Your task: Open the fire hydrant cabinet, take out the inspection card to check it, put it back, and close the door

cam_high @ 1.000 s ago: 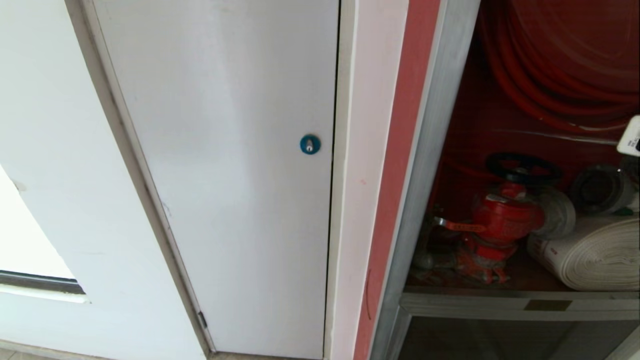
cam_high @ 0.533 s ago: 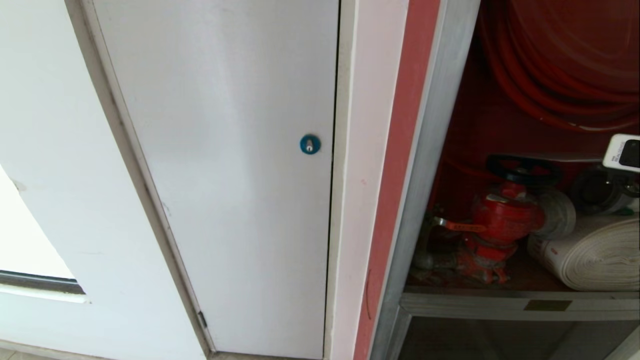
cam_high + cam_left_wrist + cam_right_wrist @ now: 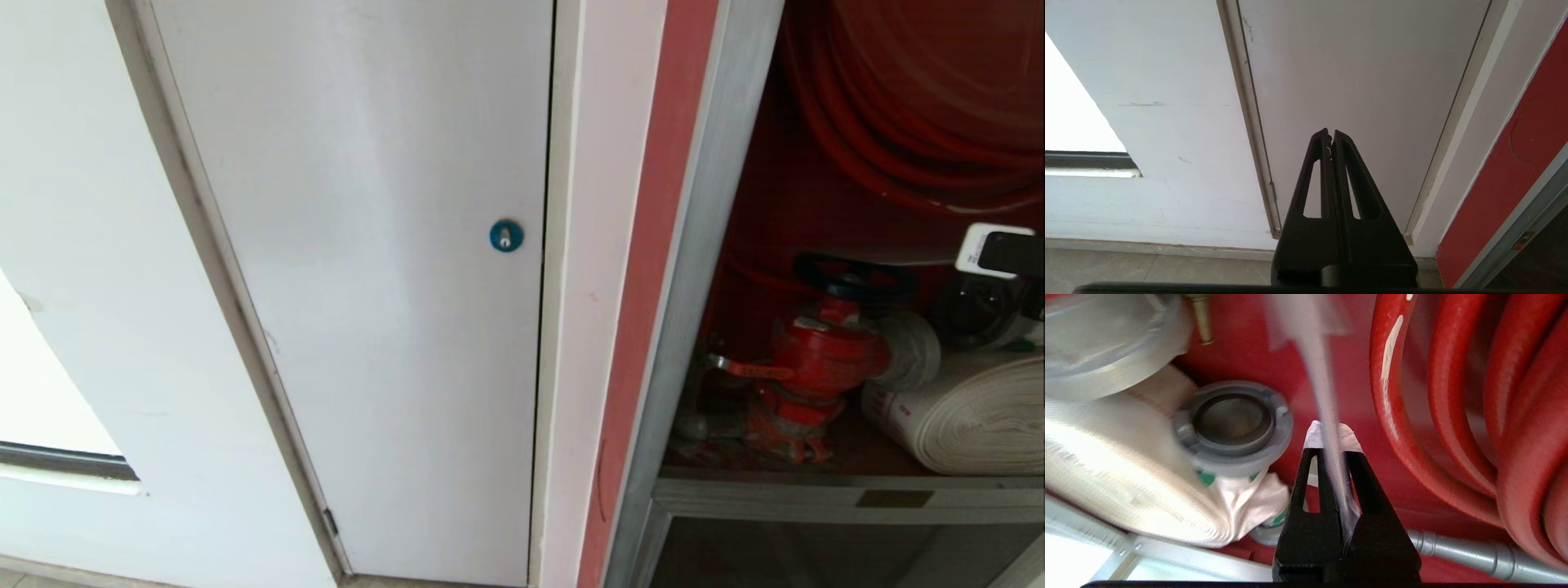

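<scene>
Red fills the open fire hydrant cabinet (image 3: 824, 212) at the right edge of the head view, its valve (image 3: 816, 359) and rolled hose (image 3: 971, 416) on the bottom ledge, beside a white panel door (image 3: 367, 286); the door itself is in plain sight.

Left wrist view: the left gripper (image 3: 1331, 141) hangs pinched together, empty, before that white panel.

Right wrist view: the right gripper (image 3: 1333, 435) clamps the inspection card (image 3: 1323, 392), a thin pale sheet seen edge-on, inside the cabinet between hose coupling (image 3: 1233, 424) and red hose coils (image 3: 1474, 416). Probably the putting-back step; next, set the card down and let go.
</scene>
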